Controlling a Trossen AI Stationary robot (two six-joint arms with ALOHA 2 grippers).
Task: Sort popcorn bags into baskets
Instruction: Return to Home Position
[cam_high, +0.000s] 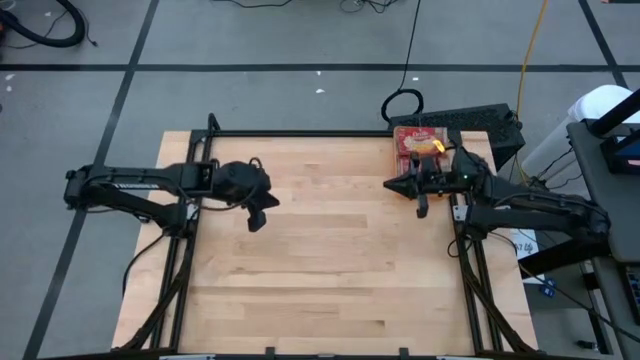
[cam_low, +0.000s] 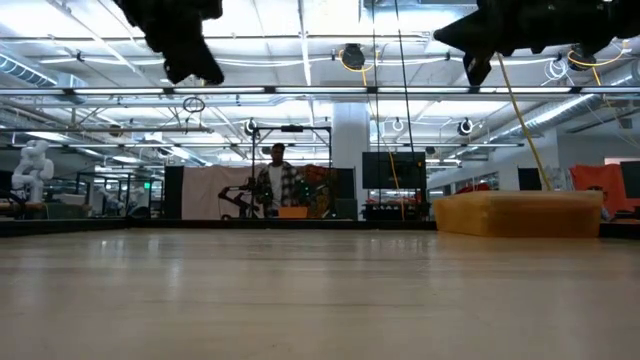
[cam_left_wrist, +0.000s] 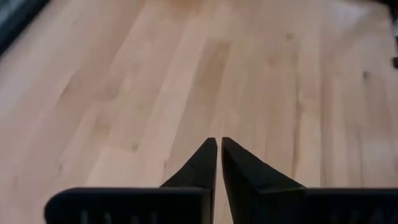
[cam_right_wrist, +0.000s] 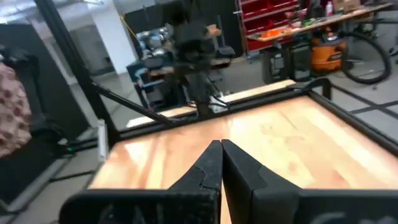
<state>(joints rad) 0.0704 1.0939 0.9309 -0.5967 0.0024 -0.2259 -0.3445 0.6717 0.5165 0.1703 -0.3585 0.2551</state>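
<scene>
The orange bin (cam_low: 520, 214) at the wooden table's (cam_high: 330, 260) far right corner held red popcorn bags (cam_high: 412, 140); my left pincer (cam_high: 257, 218) and right pincer (cam_high: 395, 185) hung closed, holding nothing, the left over the table's left side, the right near the bin; a person (cam_low: 277, 185) stood in the room behind.

We see the table (cam_high: 330, 250) brightly and evenly lit from above, with hardly any shadow on the wood. In the low view, ceiling lights (cam_low: 352, 57) glare behind, so the left arm (cam_low: 180, 35) and right arm (cam_low: 520, 30) are black silhouettes, and the near part of the table is out of focus. The left wrist view is pale and soft; only the left pincer (cam_left_wrist: 218, 142) reads crisp. The right wrist view is smeared, with glare streaks on the wood.
</scene>
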